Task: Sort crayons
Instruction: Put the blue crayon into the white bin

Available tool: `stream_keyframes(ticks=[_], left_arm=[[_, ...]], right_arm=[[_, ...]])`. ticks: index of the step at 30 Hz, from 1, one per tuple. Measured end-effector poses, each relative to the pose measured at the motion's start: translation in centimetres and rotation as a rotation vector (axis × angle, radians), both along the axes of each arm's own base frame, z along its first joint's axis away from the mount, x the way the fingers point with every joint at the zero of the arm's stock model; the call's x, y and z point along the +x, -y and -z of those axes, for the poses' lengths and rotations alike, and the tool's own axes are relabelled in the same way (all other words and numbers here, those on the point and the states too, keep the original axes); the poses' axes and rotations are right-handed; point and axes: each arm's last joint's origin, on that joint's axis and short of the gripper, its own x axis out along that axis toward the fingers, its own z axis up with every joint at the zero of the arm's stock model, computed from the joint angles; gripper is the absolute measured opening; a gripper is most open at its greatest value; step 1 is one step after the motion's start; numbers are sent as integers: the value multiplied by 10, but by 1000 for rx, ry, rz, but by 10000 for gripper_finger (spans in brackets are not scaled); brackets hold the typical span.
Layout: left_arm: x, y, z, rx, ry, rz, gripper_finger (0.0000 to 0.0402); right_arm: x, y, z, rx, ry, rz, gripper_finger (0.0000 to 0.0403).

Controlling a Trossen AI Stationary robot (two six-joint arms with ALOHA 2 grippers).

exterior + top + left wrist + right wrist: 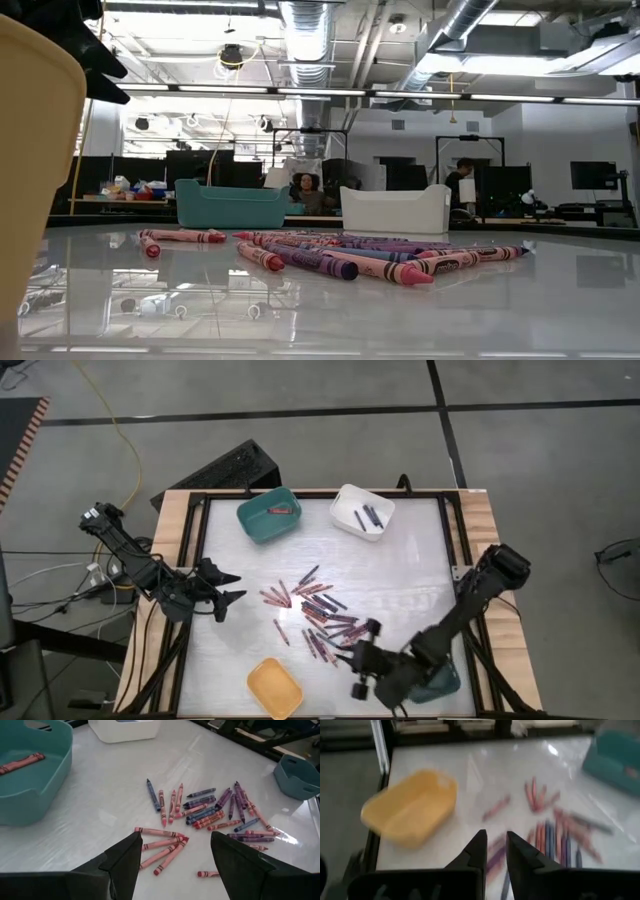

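The crayons (pixel 318 612) lie scattered in a loose heap at the middle of the tabletop (pixel 400 565) in the high view, too small there to count or tell apart one by one. The low view shows them as a flat row across the middle of the frame, with printed wrappers that cannot be read; the yellow bin (pixel 35 170) fills its left edge and is cut off. Only the left wrist view shows clearly a single red crayon (pixel 21 763) lying inside the teal bin (pixel 35 790); the high view gives it as a small red mark. The white bin (pixel 362 512) at upper centre holds a few dark crayons, which the low view hides behind its wall.

The left gripper (pixel 228 587) hangs at the left of the heap with its fingers wide apart and nothing between them. The right gripper (pixel 362 660) sits at lower centre right, near the yellow bin; its fingers stand narrowly apart, and the blurred right wrist view shows no crayon between them. A second teal bin (pixel 440 682) is partly hidden under the right arm.
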Motion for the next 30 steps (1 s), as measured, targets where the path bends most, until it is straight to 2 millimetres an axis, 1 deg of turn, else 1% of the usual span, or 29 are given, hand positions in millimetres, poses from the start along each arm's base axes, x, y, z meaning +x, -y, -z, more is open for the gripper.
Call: stream_keyframes(ticks=[4,7,9,12,14,18,21,26,28,30], left_arm=[[0,0,0,6,-2,2,228],[0,0,0,12,-3,4,228],[0,0,0,14,-4,5,228],[0,0,0,16,-4,6,228],[0,0,0,16,-5,6,228],[0,0,0,19,-7,5,228],[0,0,0,19,-8,5,228],[0,0,0,19,-7,4,228],[0,0,1,24,-9,6,228],[0,0,1,25,-10,6,228]], right_arm=[[26,21,-7,52,66,0,68],[42,41,-7,72,56,-13,68],[50,54,-3,100,43,-9,68],[66,72,8,136,17,13,68],[75,78,20,109,-9,28,68],[90,90,46,-32,-86,50,68],[98,106,57,-141,-151,64,68],[110,139,48,-255,-202,64,68],[110,152,39,-319,-257,27,68],[114,167,33,-356,-312,-45,68]])
